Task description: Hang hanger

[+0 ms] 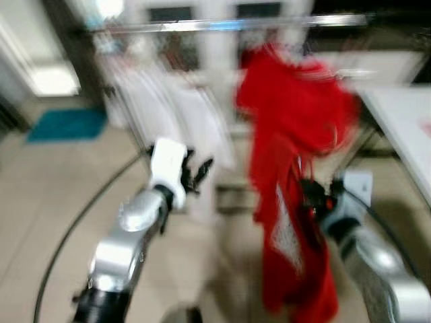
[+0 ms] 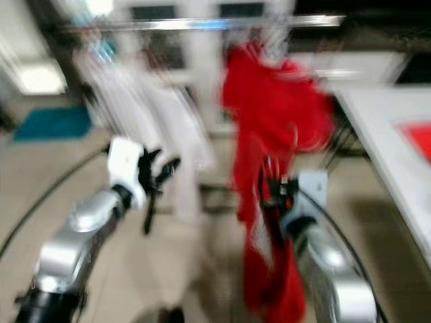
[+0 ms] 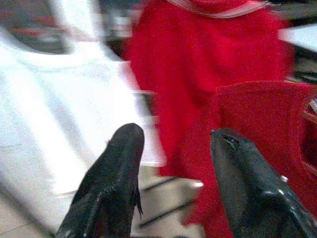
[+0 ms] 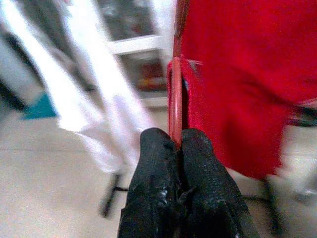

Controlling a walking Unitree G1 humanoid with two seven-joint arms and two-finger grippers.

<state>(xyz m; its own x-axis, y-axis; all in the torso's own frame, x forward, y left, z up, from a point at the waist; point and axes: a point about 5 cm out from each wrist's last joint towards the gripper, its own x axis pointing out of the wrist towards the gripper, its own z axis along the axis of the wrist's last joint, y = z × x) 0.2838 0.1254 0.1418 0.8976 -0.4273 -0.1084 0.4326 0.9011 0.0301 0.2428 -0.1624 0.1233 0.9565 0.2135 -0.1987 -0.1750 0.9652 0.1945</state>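
Note:
A red garment (image 1: 289,134) on a red hanger (image 4: 176,99) hangs before me, well below the silver clothes rail (image 1: 229,25), in front of another red garment on the rail. My right gripper (image 4: 176,144) is shut on the hanger's thin red bar, at the right of the garment (image 2: 269,134). My left gripper (image 1: 199,173) is raised to the left of the red garment, open, with nothing between its fingers (image 3: 119,163). White garments (image 1: 168,108) hang on the rail to the left. The head views are blurred.
A white table (image 1: 404,121) stands at the right. A blue mat (image 1: 67,124) lies on the tiled floor at the far left. A black cable (image 1: 74,222) curves over the floor by my left arm. The rack's dark legs (image 4: 111,198) stand below.

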